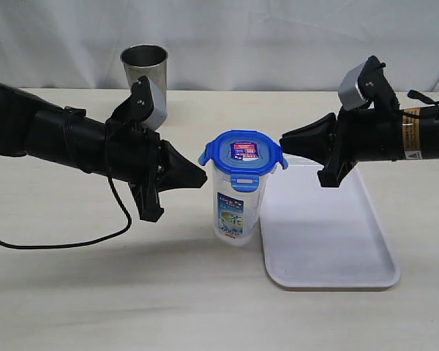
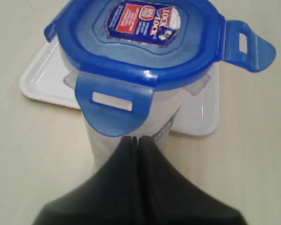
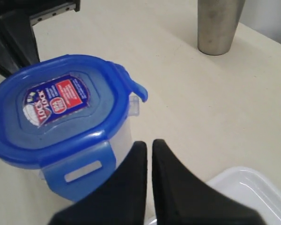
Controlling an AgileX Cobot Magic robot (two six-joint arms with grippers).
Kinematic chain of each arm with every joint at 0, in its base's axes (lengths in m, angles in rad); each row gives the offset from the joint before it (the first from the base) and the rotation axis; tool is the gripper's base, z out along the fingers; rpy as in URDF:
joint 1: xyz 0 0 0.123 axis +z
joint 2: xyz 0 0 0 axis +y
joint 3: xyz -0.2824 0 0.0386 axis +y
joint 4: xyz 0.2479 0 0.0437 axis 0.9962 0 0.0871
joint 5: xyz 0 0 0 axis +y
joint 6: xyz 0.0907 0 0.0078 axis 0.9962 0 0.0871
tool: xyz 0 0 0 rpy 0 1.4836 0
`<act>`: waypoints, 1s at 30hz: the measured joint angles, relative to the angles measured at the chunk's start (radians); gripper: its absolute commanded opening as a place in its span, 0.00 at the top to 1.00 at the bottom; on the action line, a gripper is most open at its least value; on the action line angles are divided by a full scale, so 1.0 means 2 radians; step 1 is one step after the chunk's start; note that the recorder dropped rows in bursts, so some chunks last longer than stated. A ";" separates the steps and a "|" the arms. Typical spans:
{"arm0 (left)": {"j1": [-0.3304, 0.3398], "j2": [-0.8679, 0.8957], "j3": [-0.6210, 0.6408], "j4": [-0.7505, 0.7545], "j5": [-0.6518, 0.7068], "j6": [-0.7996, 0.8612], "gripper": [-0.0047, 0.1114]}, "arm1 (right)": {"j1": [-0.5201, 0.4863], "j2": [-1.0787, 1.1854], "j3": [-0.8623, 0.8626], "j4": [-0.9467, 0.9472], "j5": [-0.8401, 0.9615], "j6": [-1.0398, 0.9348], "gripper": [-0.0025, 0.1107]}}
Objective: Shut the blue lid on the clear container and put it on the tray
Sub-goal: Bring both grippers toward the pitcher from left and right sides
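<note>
We start with the table [image 1: 73,292] that carries everything. On it the tray [image 1: 329,248] lies flat and bare on the right arm's side, a stiff, shallow thing that needs no handling. The clear container [image 1: 238,212] stands upright on the table just beside the tray's long edge, not on it, and between the two arms. We judge it light, smooth-walled and tall enough to tip if pushed high up, so we would squeeze it from both sides on the wall below the rim. The blue lid [image 1: 241,153] sits on its mouth. Its snap tabs [image 2: 113,105] look flared outward rather than clicked down. They seem springy, and each will probably want a firm press at its lip. The left fingers [image 2: 124,187] are pressed together and hold nothing, with their tips just below one tab. The right fingers [image 3: 131,187] are likewise pressed together and hold nothing, close to another tab. We cannot tell whether either tip touches the plastic, whether the lid is fully seated, or whether the container is empty, since the translucent wall and side label [image 1: 233,212] hide its inside.
</note>
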 measured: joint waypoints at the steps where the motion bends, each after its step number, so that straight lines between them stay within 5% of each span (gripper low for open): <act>1: 0.000 0.000 0.000 0.000 0.000 0.000 0.96 | 0.000 0.000 0.000 -0.001 -0.003 0.000 0.94; 30: 0.000 0.000 0.000 -0.012 -0.017 0.000 0.96 | 0.000 0.000 0.000 -0.059 -0.019 0.037 0.94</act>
